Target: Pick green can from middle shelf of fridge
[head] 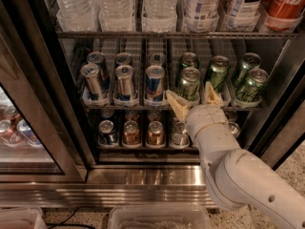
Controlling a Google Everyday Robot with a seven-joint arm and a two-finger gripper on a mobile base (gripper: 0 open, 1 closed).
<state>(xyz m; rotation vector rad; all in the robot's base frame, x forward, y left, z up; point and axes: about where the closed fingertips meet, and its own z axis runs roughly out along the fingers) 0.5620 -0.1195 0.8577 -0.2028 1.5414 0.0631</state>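
The fridge (143,171) stands open before me with a steel sill. Its middle shelf (124,106) is a dark wire rack with whitish lane trays. Several green cans stand in the three right lanes; the front one of the left green lane (189,82) is nearest my gripper. My gripper (193,99) is open, its tan fingers (177,105) spread either side of that can's base, at the shelf's front rail. The white arm comes up from the lower right. Blue-and-silver cans (155,82) fill the three left lanes.
Large plastic bottles (112,4) stand on the rack above. Shorter copper and silver cans (155,132) stand on the rack below, partly behind my arm. A second cooler section with cans (14,128) is at left. A clear bin (157,218) sits on the floor.
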